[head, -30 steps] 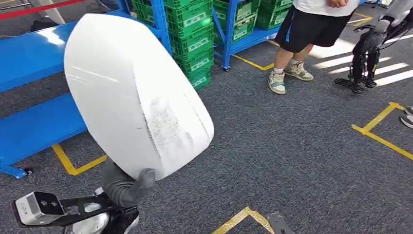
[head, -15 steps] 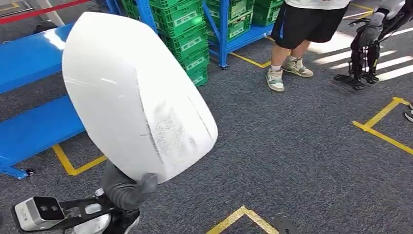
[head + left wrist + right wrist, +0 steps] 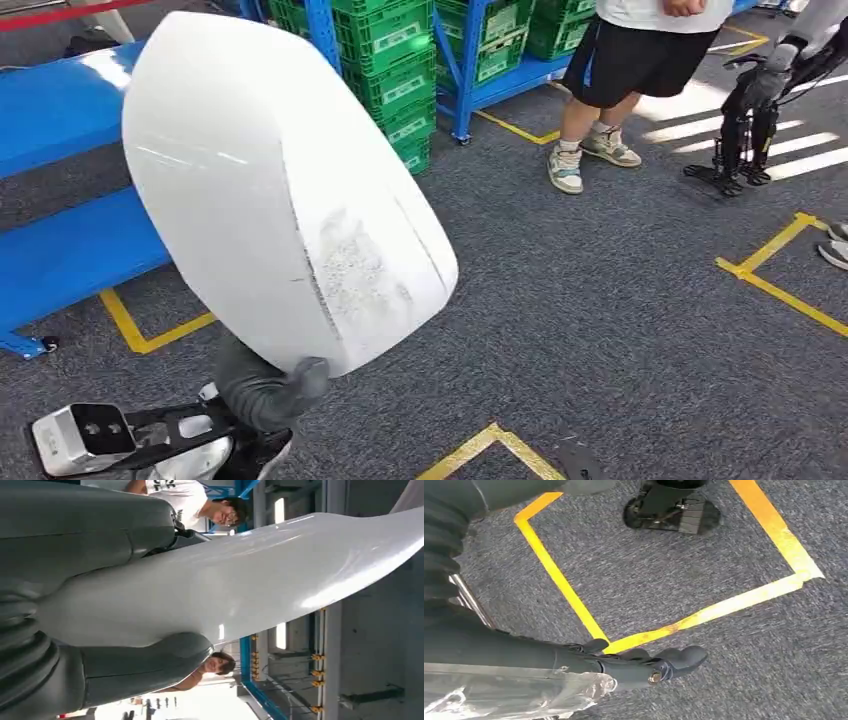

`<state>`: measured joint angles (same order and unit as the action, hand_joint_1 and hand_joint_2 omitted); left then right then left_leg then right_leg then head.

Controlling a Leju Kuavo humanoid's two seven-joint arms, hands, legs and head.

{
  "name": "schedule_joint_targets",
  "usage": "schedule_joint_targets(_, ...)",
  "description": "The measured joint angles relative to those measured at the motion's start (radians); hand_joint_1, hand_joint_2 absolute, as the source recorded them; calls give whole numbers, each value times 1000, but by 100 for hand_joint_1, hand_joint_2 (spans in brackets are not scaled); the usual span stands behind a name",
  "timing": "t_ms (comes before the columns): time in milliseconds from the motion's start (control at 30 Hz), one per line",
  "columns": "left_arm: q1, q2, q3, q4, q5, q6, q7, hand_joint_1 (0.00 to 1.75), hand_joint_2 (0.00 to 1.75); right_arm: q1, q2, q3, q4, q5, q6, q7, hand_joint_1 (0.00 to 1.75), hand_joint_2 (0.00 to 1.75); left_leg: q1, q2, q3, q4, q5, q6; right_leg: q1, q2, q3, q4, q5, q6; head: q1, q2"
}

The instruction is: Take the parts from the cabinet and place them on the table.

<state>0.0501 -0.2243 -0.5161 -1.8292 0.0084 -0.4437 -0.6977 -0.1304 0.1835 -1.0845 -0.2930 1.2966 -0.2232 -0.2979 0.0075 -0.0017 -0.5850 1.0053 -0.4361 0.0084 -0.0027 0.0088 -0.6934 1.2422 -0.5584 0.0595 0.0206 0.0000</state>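
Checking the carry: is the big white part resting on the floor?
No, the white part is held up off the carpet by the left hand.

I hold one big white part (image 3: pixel 280 190) in my left hand (image 3: pixel 265 390). One person (image 3: pixel 640 60) stands ahead in my head view; my left wrist view shows perhaps two. Green crates (image 3: pixel 395 70) are stacked, too many to count.

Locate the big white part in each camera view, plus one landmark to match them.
Head view: the white part fills the left half, held from below by the left hand.
Left wrist view: it runs across the middle, between the hand's thumb and fingers.
Right wrist view: not in it.
Shared landmark: yellow floor tape on grey carpet, in the head and right wrist views.
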Motion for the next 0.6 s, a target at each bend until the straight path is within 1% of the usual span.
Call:
schedule_joint_targets(33,0,0,0,0,0,0,0,175,175,1,0,0,0,0,0,0,0,175,0,0,-1,0,0,0,-1,0,-38,77,-27,4,2,0)
schedule_joint_targets(67,0,0,0,0,-1,0,0,175,175,3,0,0,0,0,0,0,0,175,0,0,0,0,0,0,-3,-1,-55,107,-27,7,2,0)
schedule_joint_targets(100,0,0,0,0,-2,0,0,175,175,3,0,0,0,0,0,0,0,175,1,0,1,0,0,0,-5,-1,-47,89,-4,9,2,0)
schedule_joint_targets(133,0,0,0,0,-2,0,0,175,175,3,0,0,0,0,0,0,0,175,2,0,3,0,-2,-3,-8,-1,-17,26,36,10,2,0)
schedule_joint_targets(167,0,0,0,0,-2,0,0,175,175,2,0,0,0,0,0,0,0,175,4,-1,6,1,-3,-5,-10,-1,28,-62,80,11,1,0)
schedule_joint_targets(200,0,0,0,0,2,0,0,175,175,1,0,0,0,0,0,0,0,175,6,-2,9,2,-6,-11,-14,-4,78,-156,118,17,2,0)
schedule_joint_targets(233,0,0,0,0,5,0,0,175,175,-2,1,1,0,1,0,1,0,175,-1,-3,7,4,-8,-19,-11,0,100,-195,101,18,3,0)
schedule_joint_targets(267,0,0,0,-1,8,0,0,175,175,-3,2,1,0,1,0,1,0,175,-2,-4,5,8,-6,-25,-12,8,100,-199,110,-2,1,0)
schedule_joint_targets(333,0,0,1,-1,13,0,0,175,175,0,1,1,0,2,0,3,0,175,0,-4,5,-1,0,-35,-7,7,95,-197,110,-15,-1,0)
schedule_joint_targets(367,0,0,1,-1,14,0,0,175,175,1,1,1,0,1,0,5,0,175,2,-4,5,-2,0,-39,-6,7,94,-198,113,-24,-1,0)
schedule_joint_targets(400,0,0,2,-1,14,2,0,175,175,0,1,1,0,1,0,5,0,175,3,-3,3,2,-7,-45,-10,7,95,-204,118,-33,-1,0)
schedule_joint_targets(433,0,1,2,-2,14,3,0,175,175,0,1,1,0,2,0,5,0,175,3,-3,-7,28,-31,-48,-10,7,95,-205,118,-39,-5,0)
schedule_joint_targets(467,0,1,2,-2,14,3,0,175,175,-1,1,1,0,2,0,5,0,175,2,-3,-38,93,-72,-50,-10,7,94,-206,120,-44,-8,0)
schedule_joint_targets(500,0,2,2,-2,14,4,0,175,175,1,1,1,0,3,0,5,0,175,2,-3,-82,186,-117,-51,-9,5,92,-206,120,-45,-8,0)
schedule_joint_targets(533,0,3,2,-2,14,4,0,175,175,2,1,1,0,4,0,5,0,175,2,-3,-122,269,-149,-51,-8,4,90,-205,120,-46,-8,0)
schedule_joint_targets(567,0,3,2,-2,14,5,0,175,175,3,1,1,0,3,0,6,0,175,2,-3,-146,314,-156,-50,-7,3,90,-205,120,-46,-8,0)
schedule_joint_targets(600,0,3,2,-2,14,5,0,175,175,4,1,1,0,3,0,6,0,175,2,-3,-145,312,-140,-48,-7,3,90,-205,120,-46,-8,0)
